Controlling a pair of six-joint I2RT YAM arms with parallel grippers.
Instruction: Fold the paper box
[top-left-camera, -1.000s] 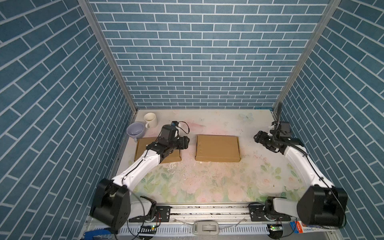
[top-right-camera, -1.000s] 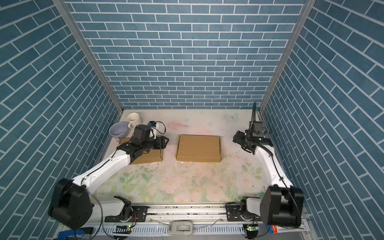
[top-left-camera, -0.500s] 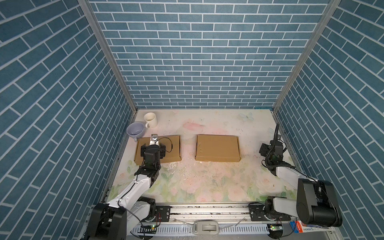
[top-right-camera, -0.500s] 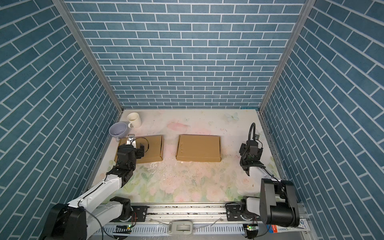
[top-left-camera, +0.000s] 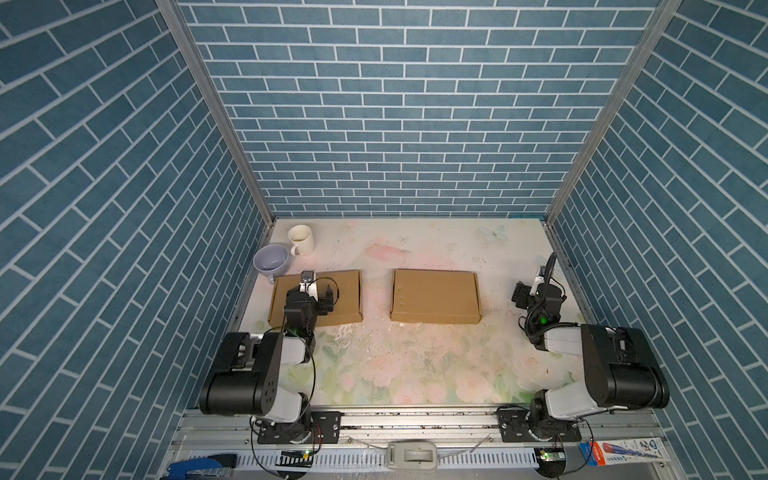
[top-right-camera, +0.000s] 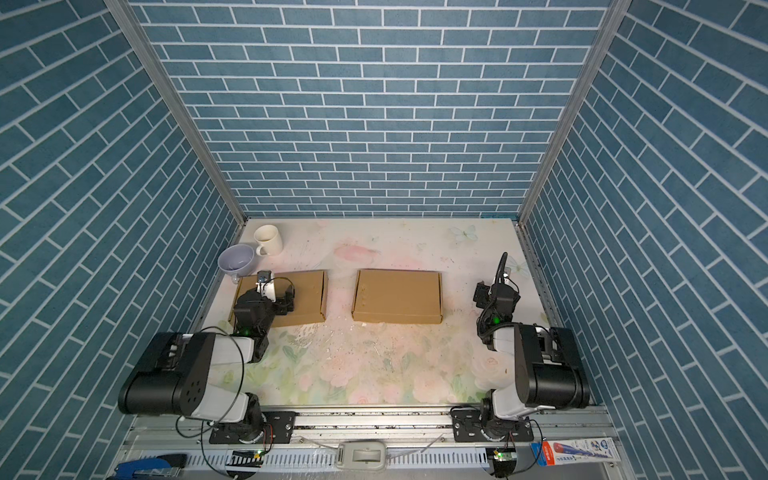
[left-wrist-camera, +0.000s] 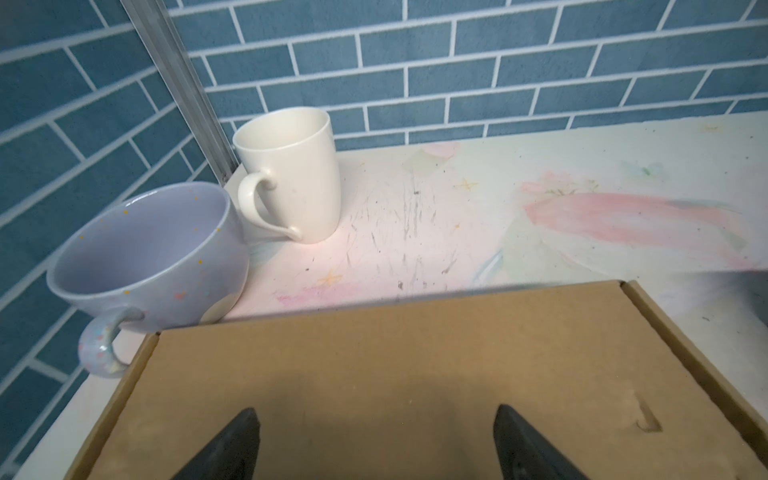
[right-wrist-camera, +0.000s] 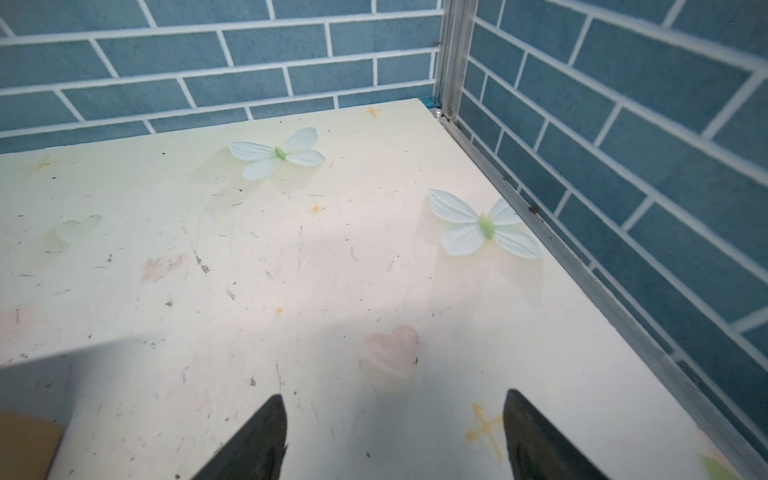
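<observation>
Two flat brown paper boxes lie on the flowered table in both top views. One box (top-left-camera: 434, 301) (top-right-camera: 397, 301) sits mid-table, its lid down. The other box (top-left-camera: 349, 299) (top-right-camera: 309, 299) lies at the left. My left gripper (top-left-camera: 318, 293) (top-right-camera: 276, 297) hovers over this left box. In the left wrist view the left gripper (left-wrist-camera: 376, 415) stands open, the box lid (left-wrist-camera: 415, 353) bare between its dark fingertips (left-wrist-camera: 247, 419). My right gripper (top-left-camera: 538, 291) (right-wrist-camera: 395, 403) is open over bare table near the right wall, well apart from the middle box. A brown box corner (right-wrist-camera: 25, 444) shows at the edge of the right wrist view.
A cream mug (top-left-camera: 300, 240) (left-wrist-camera: 291, 174) and a lilac cup (top-left-camera: 271, 258) (left-wrist-camera: 145, 257) stand in the back left corner, the cup right beside the left box's far corner. Blue brick walls close three sides. A metal rail (top-left-camera: 415, 419) runs along the front.
Both arms have folded back toward the front. The left gripper drew back from reaching toward the middle box and now sits over the left box. The right gripper withdrew to the right edge.
</observation>
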